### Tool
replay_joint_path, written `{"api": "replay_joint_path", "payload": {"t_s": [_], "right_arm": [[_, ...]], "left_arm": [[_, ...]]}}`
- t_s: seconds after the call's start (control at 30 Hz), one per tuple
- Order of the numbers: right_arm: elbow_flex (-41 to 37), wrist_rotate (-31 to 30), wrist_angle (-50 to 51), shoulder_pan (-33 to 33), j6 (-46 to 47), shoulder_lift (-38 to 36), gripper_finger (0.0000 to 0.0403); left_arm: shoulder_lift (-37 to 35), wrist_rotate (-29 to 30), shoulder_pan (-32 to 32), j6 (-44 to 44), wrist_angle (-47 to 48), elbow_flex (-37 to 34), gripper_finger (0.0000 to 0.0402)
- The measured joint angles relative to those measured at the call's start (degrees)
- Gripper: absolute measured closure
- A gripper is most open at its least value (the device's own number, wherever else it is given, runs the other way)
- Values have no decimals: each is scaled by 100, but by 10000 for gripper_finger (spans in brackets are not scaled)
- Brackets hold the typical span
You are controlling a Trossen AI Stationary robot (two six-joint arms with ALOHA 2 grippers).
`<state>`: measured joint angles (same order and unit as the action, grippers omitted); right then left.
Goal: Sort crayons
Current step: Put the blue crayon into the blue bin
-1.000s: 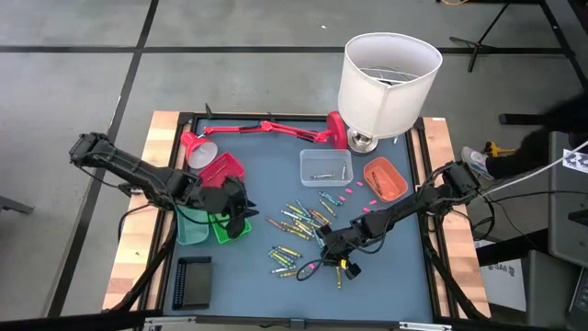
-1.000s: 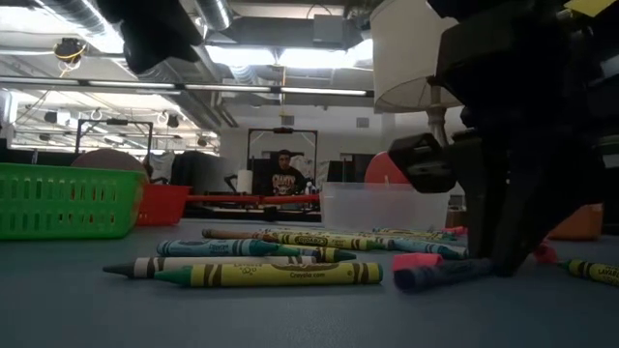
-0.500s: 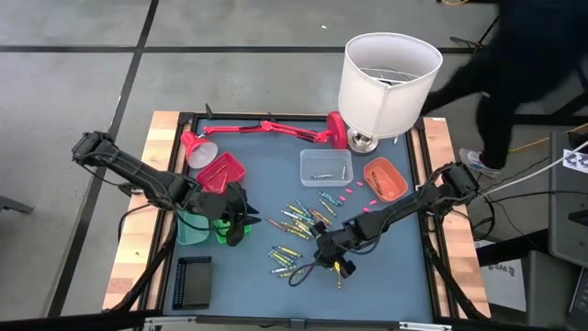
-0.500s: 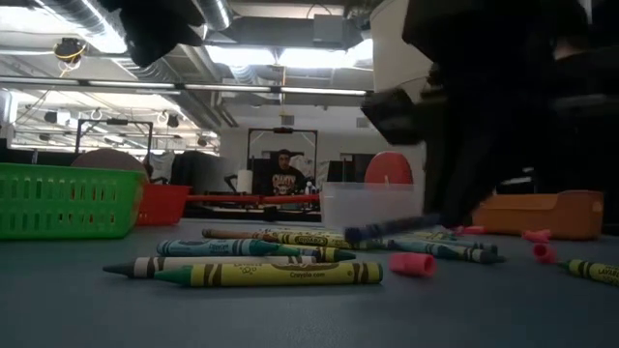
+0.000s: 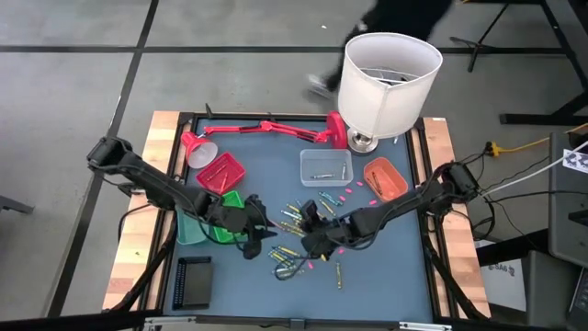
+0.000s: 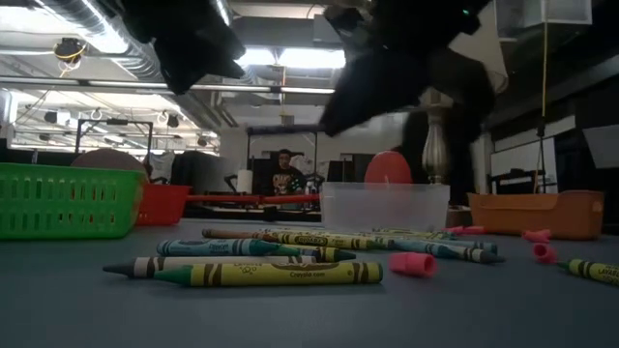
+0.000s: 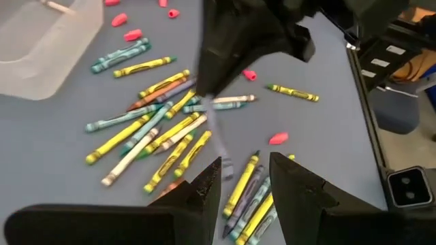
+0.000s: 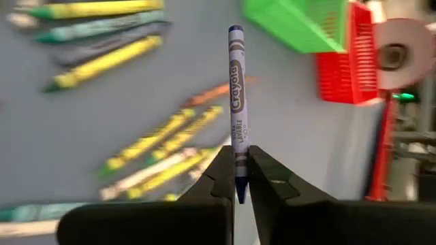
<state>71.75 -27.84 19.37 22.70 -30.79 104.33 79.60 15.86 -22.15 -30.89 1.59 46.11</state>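
The right gripper [image 8: 238, 178] pinches a blue crayon [image 8: 236, 102] by its tip only, so it could pivot or slip out, and the left gripper [image 7: 245, 170], jaws narrowly apart and empty, hovers close enough to collide. The other crayons [image 5: 299, 221], thin paper-wrapped sticks, lie scattered mid-surface [image 5: 395, 276].

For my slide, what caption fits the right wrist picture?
Right gripper holds a blue crayon above scattered crayons, near green and red trays.
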Motion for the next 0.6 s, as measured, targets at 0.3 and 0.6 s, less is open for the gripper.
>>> {"api": "replay_joint_path", "payload": {"t_s": [0.3, 0.6], "right_arm": [[102, 33, -512, -242, -564, -4, 382], [107, 37, -1102, -251, -780, -4, 382]], "left_arm": [[189, 209, 52, -29, -309, 0, 292], [187, 294, 55, -42, -302, 0, 292]]}}
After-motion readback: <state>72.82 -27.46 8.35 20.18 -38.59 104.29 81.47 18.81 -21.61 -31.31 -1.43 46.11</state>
